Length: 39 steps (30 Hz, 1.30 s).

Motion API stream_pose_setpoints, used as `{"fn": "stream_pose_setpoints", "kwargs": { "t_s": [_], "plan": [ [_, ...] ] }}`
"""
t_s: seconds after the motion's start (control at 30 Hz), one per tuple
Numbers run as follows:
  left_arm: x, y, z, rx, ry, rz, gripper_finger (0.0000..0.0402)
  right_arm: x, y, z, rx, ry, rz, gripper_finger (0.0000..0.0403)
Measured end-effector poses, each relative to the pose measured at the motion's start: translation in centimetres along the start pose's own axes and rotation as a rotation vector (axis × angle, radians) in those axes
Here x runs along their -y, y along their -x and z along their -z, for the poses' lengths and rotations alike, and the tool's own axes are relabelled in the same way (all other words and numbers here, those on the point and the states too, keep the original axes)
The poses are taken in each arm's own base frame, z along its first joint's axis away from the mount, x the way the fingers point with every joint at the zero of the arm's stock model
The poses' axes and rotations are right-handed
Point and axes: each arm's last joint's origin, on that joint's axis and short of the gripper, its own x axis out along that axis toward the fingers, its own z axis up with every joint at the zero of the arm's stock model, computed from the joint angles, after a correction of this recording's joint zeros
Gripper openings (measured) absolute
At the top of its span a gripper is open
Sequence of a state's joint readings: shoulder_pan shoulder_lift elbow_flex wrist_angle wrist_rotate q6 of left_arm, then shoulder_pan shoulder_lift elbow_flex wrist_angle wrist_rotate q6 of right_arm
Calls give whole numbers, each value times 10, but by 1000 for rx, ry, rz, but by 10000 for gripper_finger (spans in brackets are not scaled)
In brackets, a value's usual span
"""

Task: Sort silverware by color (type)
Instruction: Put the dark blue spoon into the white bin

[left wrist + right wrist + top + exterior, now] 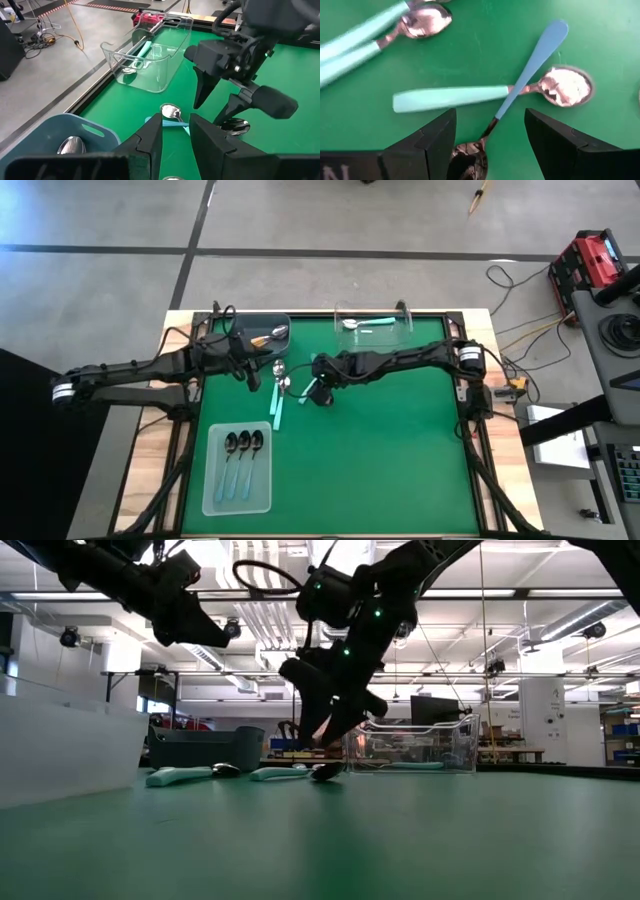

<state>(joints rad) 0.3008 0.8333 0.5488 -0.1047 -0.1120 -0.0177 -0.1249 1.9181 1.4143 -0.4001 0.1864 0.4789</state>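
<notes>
Green felt covers the tabletop (380,440), and the spoons lie in four places on it. From above, three dark-bowled spoons (243,452) with light-blue handles sit side by side in a frosted tray (215,495) near the front left. A clear bin (400,320) at the back holds one teal-handled spoon (365,323), and a dark blue bin (240,325) at the back left holds an orange-handled spoon (272,335). Loose spoons (279,385) lie between the two arms, near the tabletop's middle.

The right hand (318,392) is down over that loose group with its fingers about half open and nothing between them. Only its wrist camera shows the detail below: a light-blue spoon (530,65) lies crossed over a teal spoon (485,95), its dark bowl between the fingers (427,142), with two more teal-handled spoons (375,35) beside them.

The left hand (245,370) hangs above the tabletop just in front of the dark blue bin. Its wrist view shows the fingers (150,142) set narrowly apart and empty, with the right hand (220,102) ahead and the clear bin (150,55) beyond. The low view shows what the overhead hides: the right hand (325,735) is almost at the felt, while the left hand (185,625) is well above it.
</notes>
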Motion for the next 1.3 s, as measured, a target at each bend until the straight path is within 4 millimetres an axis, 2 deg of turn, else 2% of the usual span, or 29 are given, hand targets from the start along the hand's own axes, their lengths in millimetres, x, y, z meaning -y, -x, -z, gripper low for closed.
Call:
{"fn": "stream_pose_setpoints", "kwargs": {
  "t_s": [0.27, 0.53, 0.8, 0.93, 1.3],
  "plan": [
    [0, 0, 0, -2, 7, 0, 80, 2, -21, 10, -17, 1, 81, 226],
    [0, 0, 0, -3, 10, 0, 80, 5, -28, 14, -6, -3, 140, 226],
    [0, -1, 1, -8, 11, 0, 80, 5, -43, 21, -31, 6, 159, 219],
    [0, -1, 1, -12, 14, 0, 80, 5, -45, 23, -39, 7, 157, 192],
    [0, -2, 2, -12, 13, 0, 80, 5, -44, 23, -62, 7, 120, 85]
  ]
}}
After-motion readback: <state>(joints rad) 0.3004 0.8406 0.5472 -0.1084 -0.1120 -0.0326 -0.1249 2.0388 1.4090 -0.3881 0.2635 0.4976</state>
